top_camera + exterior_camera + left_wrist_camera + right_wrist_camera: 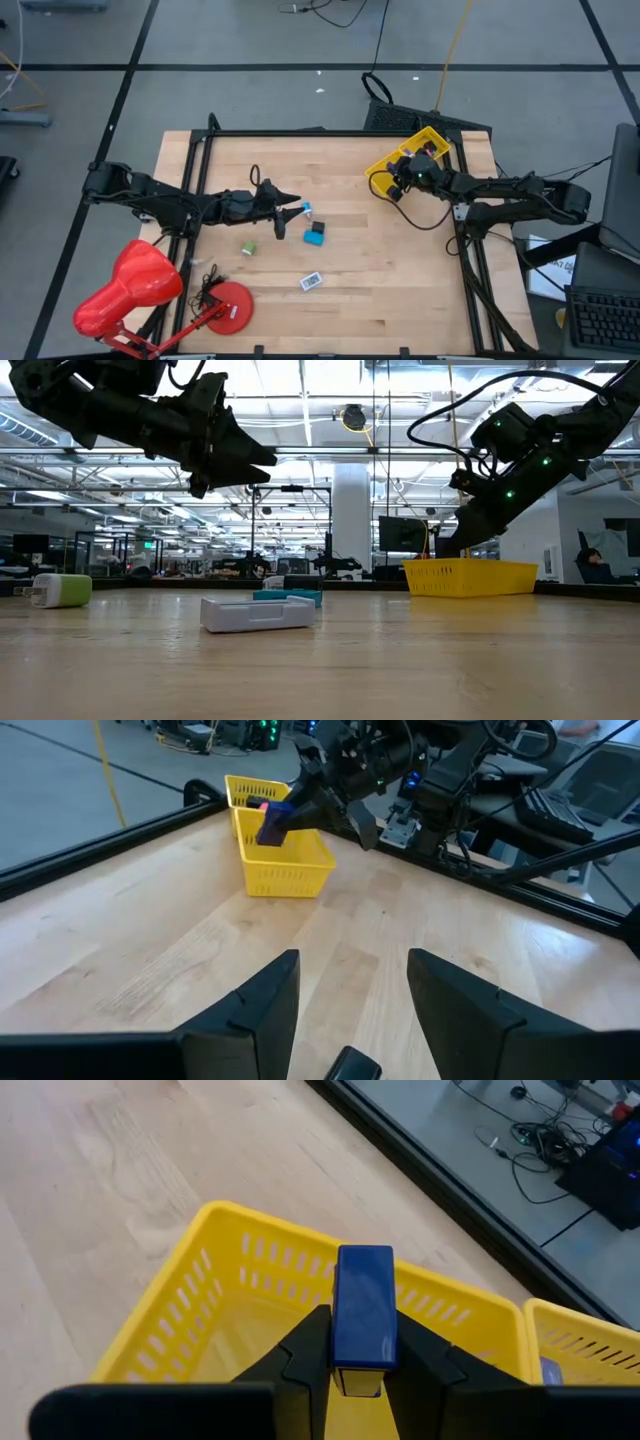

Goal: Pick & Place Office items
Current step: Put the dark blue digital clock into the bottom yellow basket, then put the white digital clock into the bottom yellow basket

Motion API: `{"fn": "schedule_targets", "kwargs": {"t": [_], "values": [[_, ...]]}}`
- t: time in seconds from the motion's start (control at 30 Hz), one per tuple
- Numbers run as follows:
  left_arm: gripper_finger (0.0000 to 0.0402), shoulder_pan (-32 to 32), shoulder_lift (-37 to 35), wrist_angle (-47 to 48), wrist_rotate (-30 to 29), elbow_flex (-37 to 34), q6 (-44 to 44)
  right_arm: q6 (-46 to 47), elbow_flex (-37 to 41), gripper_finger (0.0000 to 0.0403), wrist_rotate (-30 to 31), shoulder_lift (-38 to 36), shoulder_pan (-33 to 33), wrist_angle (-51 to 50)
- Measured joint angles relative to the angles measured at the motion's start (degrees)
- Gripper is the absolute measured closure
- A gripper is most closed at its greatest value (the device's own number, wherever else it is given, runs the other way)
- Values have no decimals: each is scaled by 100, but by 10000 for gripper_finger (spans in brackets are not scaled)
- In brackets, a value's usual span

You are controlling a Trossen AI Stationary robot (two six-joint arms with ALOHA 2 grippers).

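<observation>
A blue block sits in my right gripper, above the yellow tray, at the table's far right. My left gripper is open and held above mid-table, touching nothing. Close by it a small blue-and-white piece lies on the wood. A teal-and-black piece, a green piece and a white-grey piece also lie flat on the table. In the low view the white piece is nearest. My right gripper pinches the blue block between its two fingers, one on each long side. The block's free end sticks out past the fingertips. The fingers slant down from the table's right side. The block is lifted clear, above the tray's inside.
A second yellow tray stands behind the first, with small pieces inside. A big red desk lamp fills the near left corner. Black frame rails run along the table's left, right and far edges. Bare wood lies at near right.
</observation>
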State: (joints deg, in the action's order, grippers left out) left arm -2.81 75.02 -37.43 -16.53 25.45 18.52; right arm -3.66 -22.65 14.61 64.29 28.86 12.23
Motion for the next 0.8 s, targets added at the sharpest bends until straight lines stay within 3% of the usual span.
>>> {"fn": "schedule_targets", "kwargs": {"t": [0.4,0.8], "values": [[215,0,0,0,0,0,-2,131,2,320,-455,0,0,-2],[215,0,0,0,0,2,-7,489,2,203,-657,0,4,301]]}}
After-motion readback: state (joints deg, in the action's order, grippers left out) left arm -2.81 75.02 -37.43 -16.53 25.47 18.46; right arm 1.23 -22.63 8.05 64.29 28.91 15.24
